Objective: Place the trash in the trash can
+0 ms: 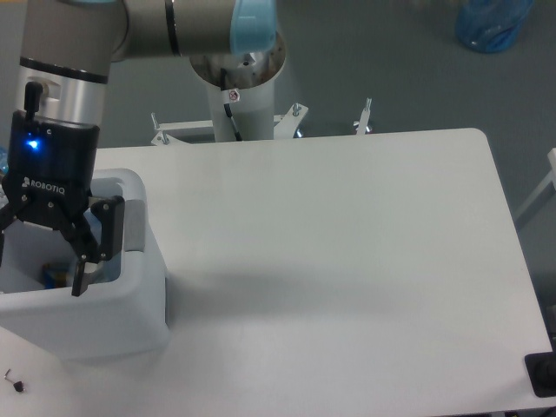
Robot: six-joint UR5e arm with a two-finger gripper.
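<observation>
1. White plastic, thick-rimmed and boxy — the trash can (130,300) sits at the left end of the table (347,261), directly beneath the jaws, its opening facing up.
2. Over that opening hangs the gripper (39,265), fingers pointing down into the bin. The jaws are spread wide and nothing is pinched between them; the left finger runs off the edge of the view, so only the right one (84,261) shows whole.
3. Below and between the jaws, deep in the bin, lies a small glimpse of blue and yellow — probably part of the trash (50,274), perhaps the bottle's cap end. I cannot tell which piece it is, and neither the bottle's clear body nor the crumpled cup can be made out.
4. Handling, as a judgement: an empty clear bottle is light, smooth and gives under pressure, so it wants a moderate squeeze across the middle of its body, not at the tapering neck. A crumpled cup is lighter and softer still — take it across its bulk.
5. To the right of the jaws the table carries nothing of the task; the job looks close to done.
</observation>
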